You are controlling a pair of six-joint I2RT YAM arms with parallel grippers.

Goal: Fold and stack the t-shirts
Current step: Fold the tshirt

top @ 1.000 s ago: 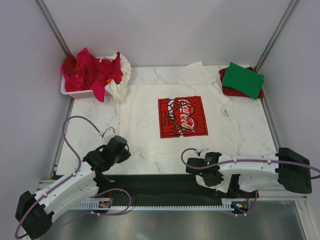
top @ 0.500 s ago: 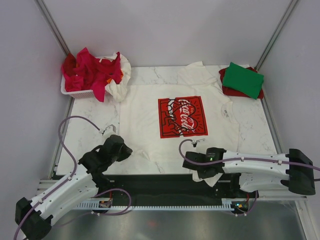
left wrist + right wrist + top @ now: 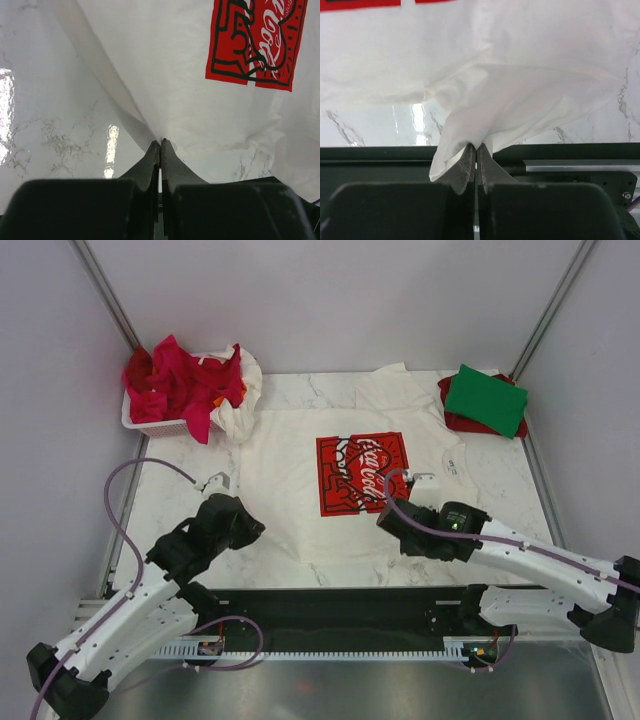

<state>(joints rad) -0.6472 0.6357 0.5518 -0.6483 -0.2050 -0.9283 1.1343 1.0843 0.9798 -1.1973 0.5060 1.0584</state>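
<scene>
White tee [image 3: 290,470] lay spread print-up beside the basket [image 3: 160,426]. Left claw [image 3: 160,146] was clenched on the tee's near hem. Right claw [image 3: 476,148] was clenched on a bunched fold of the same hem, farther from the basket. Heaped red tees [image 3: 185,380] hid most of the basket. Well away from it, a green tee [image 3: 485,400] covered nearly all of another red tee [image 3: 450,420].

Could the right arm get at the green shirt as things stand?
Probably not: the right gripper is shut on the white t-shirt. Otherwise the way to the green shirt looks free.
</scene>
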